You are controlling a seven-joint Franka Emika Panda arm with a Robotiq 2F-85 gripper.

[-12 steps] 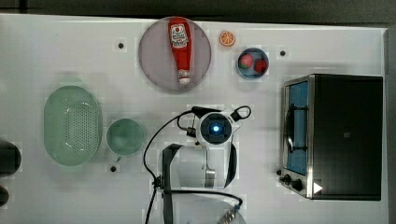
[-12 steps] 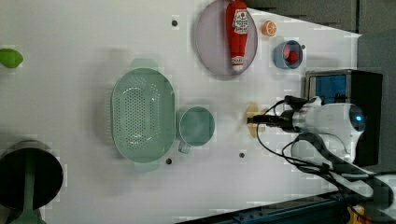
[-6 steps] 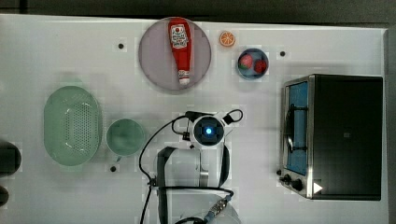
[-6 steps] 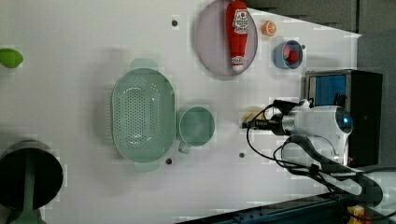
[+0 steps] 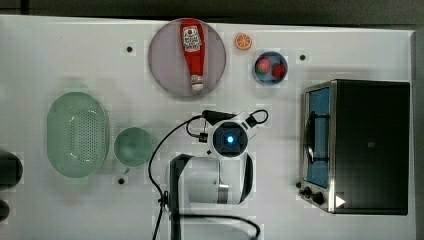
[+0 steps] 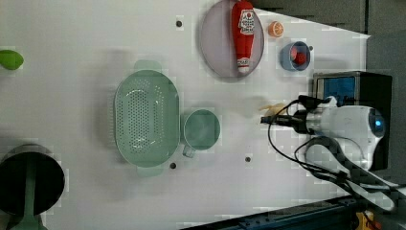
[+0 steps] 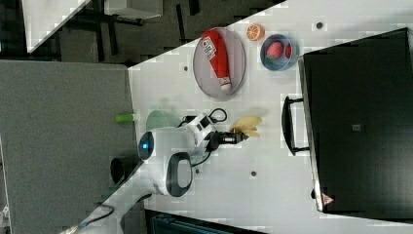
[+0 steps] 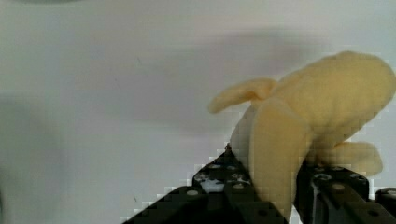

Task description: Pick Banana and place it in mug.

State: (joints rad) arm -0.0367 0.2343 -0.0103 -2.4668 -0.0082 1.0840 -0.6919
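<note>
The pale yellow peeled banana (image 8: 322,107) sits between the black fingers (image 8: 219,179) of my gripper (image 8: 268,175), which is shut on it. In the left view the banana (image 6: 271,107) hangs at the gripper (image 6: 267,119), above a faint shadow on the white table. The right view shows the banana (image 7: 247,126) at the gripper (image 7: 237,136) too. The pale green mug (image 5: 133,146) stands to the top view's left of my arm's hand (image 5: 229,140), which hides the banana from above. The mug (image 6: 201,130) is apart from the banana.
A green colander (image 5: 77,134) stands beside the mug. A ketchup bottle (image 5: 193,52) lies on a grey plate (image 5: 162,55). An orange slice (image 5: 243,41), a blue bowl of red fruit (image 5: 270,68) and a black toaster oven (image 5: 360,145) are nearby.
The gripper came down to the banana, shut on it and has now come up off the table with it; the banana's shadow lies apart from it.
</note>
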